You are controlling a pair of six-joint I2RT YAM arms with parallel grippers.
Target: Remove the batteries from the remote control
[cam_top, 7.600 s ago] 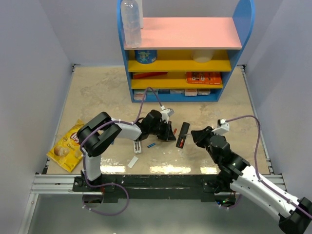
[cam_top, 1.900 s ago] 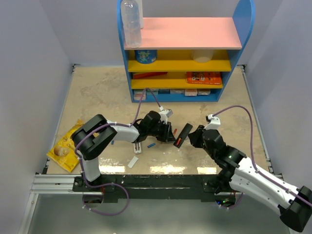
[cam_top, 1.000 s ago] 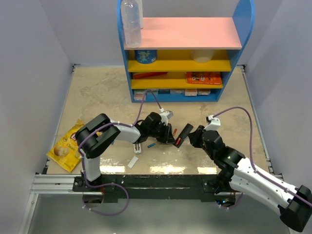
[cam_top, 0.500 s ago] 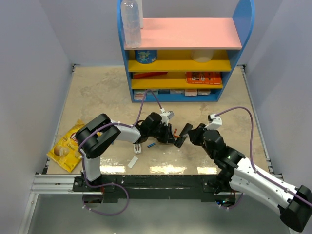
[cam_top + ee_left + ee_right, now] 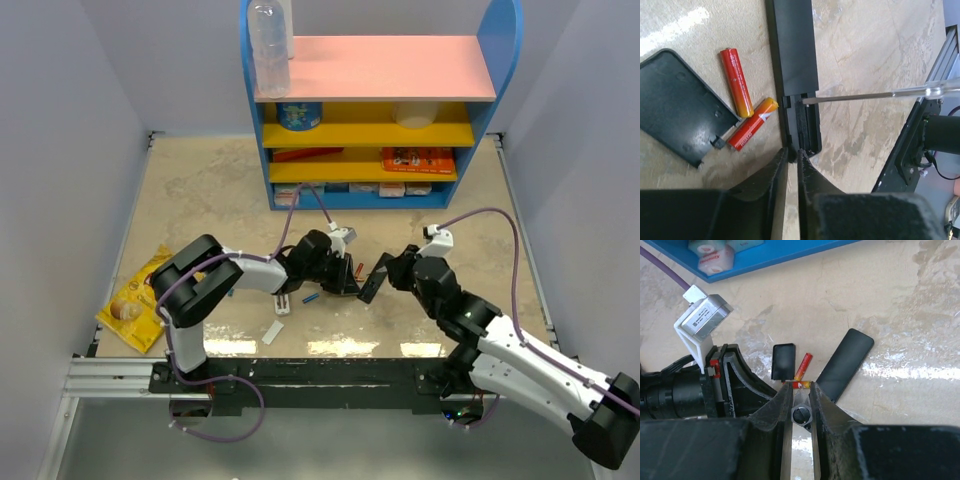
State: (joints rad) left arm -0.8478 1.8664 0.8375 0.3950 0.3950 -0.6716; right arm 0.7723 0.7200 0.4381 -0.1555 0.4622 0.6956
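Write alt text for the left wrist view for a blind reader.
A black remote lies on a table, battery compartment open, a thin grey stick poking into it from the right. Two red batteries and the black cover lie beside it; the left pincer, nearly shut, sits at its near end.

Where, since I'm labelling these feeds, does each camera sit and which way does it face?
Top external: above and behind the arms, facing down at the table; both arms show, bases at the bottom.
Left wrist: on the left arm, facing down past the left gripper at the remote.
Right wrist: on the right arm, facing down past the right gripper, which clamps a screwdriver.
Shared: both wrist views show remote, cover, red batteries.
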